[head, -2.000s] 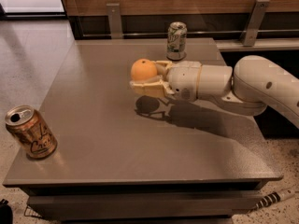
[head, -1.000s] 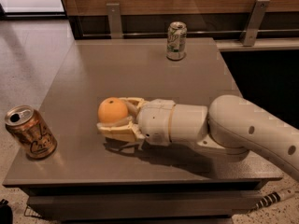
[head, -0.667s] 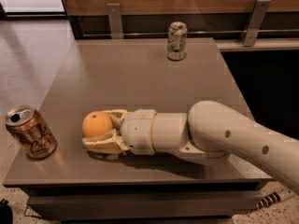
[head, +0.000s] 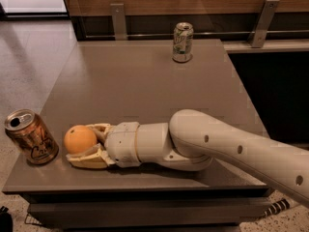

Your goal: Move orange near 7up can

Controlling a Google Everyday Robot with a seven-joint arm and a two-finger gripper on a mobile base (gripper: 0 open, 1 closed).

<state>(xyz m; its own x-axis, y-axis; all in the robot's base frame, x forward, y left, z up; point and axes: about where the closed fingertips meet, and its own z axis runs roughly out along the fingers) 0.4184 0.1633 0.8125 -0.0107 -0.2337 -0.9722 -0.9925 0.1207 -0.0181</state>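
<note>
Near the front-left tabletop corner the hand grips the orange — beside a copper can, far from the 7up can.

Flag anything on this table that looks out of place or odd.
The orange lies at the table's front left, clasped by the gripper beside the copper can, far from the 7up can at the back edge: the wrong end for this task. Both cans stand upright; nothing spilled.
</note>
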